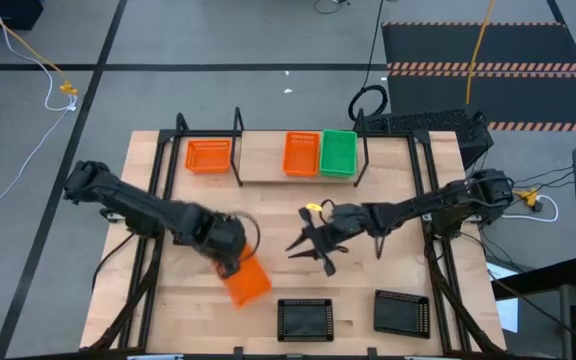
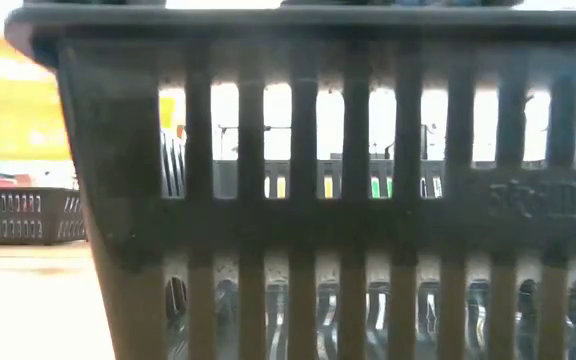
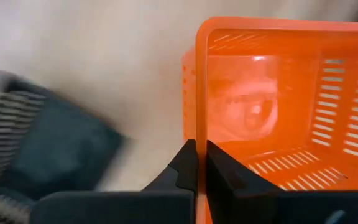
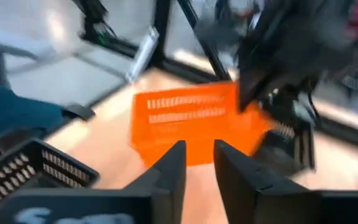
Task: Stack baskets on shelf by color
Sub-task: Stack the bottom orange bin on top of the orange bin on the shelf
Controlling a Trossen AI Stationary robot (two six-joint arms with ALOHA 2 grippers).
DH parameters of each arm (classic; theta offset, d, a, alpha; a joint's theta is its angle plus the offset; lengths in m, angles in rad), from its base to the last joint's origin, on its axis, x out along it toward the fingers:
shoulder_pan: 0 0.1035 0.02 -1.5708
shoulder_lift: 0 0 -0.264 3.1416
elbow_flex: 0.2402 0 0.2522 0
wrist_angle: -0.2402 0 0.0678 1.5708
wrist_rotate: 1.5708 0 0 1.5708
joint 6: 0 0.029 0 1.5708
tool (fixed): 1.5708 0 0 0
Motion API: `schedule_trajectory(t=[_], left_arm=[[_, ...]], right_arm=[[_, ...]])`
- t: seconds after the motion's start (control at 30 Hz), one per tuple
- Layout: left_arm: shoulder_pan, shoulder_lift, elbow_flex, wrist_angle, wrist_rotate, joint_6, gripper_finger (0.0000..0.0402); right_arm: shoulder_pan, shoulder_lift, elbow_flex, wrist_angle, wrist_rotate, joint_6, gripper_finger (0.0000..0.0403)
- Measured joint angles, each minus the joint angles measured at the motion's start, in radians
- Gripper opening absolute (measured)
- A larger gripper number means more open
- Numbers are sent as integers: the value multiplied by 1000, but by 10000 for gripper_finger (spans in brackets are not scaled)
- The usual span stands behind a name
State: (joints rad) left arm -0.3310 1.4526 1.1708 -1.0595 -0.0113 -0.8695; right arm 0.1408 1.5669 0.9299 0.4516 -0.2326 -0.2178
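Note:
Near the table's middle left, my left gripper (image 1: pixel 233 268) is shut on an orange basket (image 1: pixel 246 281), which also shows in the right wrist view (image 4: pixel 191 127). At the far side rest an orange basket (image 1: pixel 208 155) on the table left of the shelf, and another orange basket (image 1: pixel 301 153) beside a green one (image 1: pixel 338 152) on the right of the shelf. Two black baskets (image 1: pixel 304 318) (image 1: pixel 401 312) sit on the table near its front edge. My right gripper (image 1: pixel 308 245) hovers open at the table's middle, with nothing between its fingers (image 4: pixel 199 168). My left gripper pinches one wall of the orange basket at its rim (image 3: pixel 199 134), one finger inside the basket and one outside. The fingers come from above, pointing down. The basket hangs tilted below them and seems lifted off the table.
The shelf's black tube uprights (image 1: pixel 238 150) stand at the two ends of the board. One black basket (image 2: pixel 348 200) fills the low view; a second (image 2: pixel 23 215) shows at its left. Bare tabletop lies between the shelf and the arms.

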Motion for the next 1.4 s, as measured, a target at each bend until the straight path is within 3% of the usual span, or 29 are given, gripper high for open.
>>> schedule_trajectory(t=[0.13,0.27,0.47,0.73,0.93,1.07,1.2,1.27,1.4], left_arm=[[78,-1,112,-115,-140,10,7],[156,0,136,-98,-167,78,15],[259,0,136,-53,-209,164,7],[329,0,136,15,-154,249,10],[359,0,136,20,-154,259,19],[376,0,136,23,-150,265,14],[383,0,136,38,-140,274,9],[383,1,136,49,-135,285,23],[383,1,136,110,-149,347,67]], right_arm=[[3,0,172,-359,129,-55,129],[17,0,262,-496,263,-140,170],[26,41,267,-531,301,-250,186],[26,131,266,-532,524,-466,172],[25,183,266,-535,550,-537,169],[25,192,266,-539,550,-555,138],[25,191,266,-538,550,-551,59],[25,191,266,-543,545,-560,17],[25,192,282,-578,456,-491,5]])
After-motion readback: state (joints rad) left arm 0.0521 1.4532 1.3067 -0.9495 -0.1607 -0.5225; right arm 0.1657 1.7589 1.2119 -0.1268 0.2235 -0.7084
